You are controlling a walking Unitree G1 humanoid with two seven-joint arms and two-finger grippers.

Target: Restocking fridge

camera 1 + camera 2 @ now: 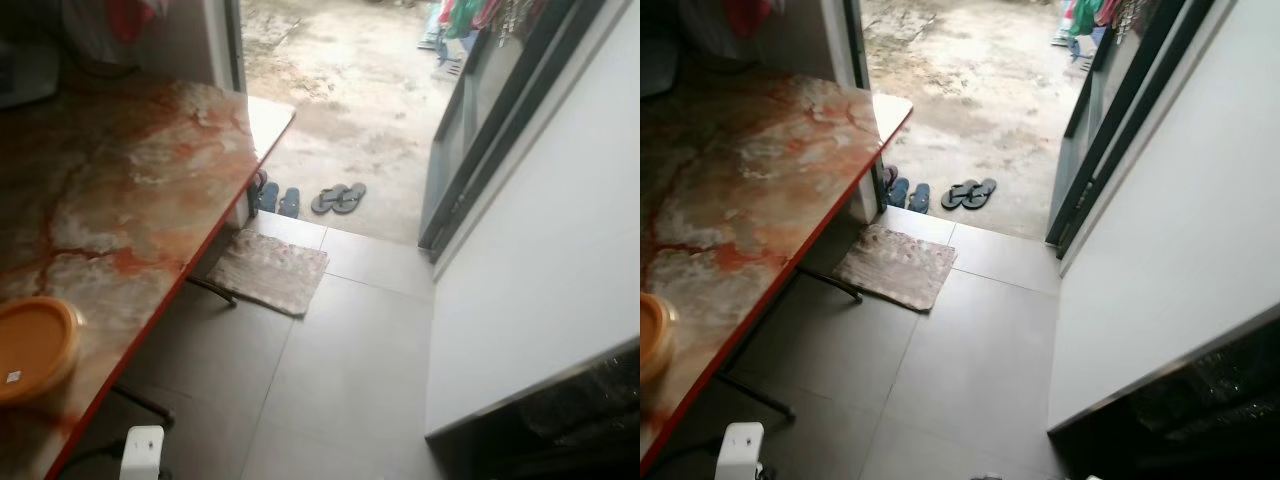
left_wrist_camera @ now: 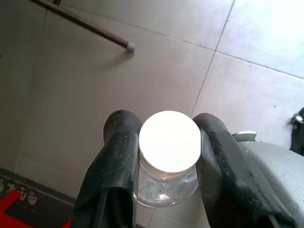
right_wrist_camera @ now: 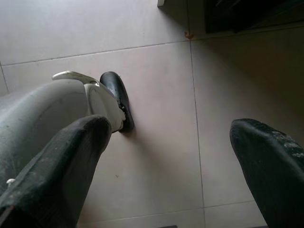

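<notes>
My left gripper (image 2: 168, 142) is shut on a clear bottle (image 2: 167, 183) with a white screw cap (image 2: 169, 142); its two black fingers (image 2: 114, 161) press the neck from both sides, above grey floor tiles. My right gripper (image 3: 175, 161) is open, with nothing between its wide-apart fingers (image 3: 61, 166), and points down at the tiled floor beside my own leg and black foot (image 3: 116, 97). A white wall stands on the right in the eye views, with a dark open gap (image 1: 570, 420) below it.
A marble-patterned table with a red edge (image 1: 120, 200) fills the left, with an orange bowl (image 1: 30, 345) on it. A doormat (image 1: 268, 270) and slippers (image 1: 338, 198) lie by the open doorway ahead. A white object (image 1: 140, 452) sits low near the table's leg.
</notes>
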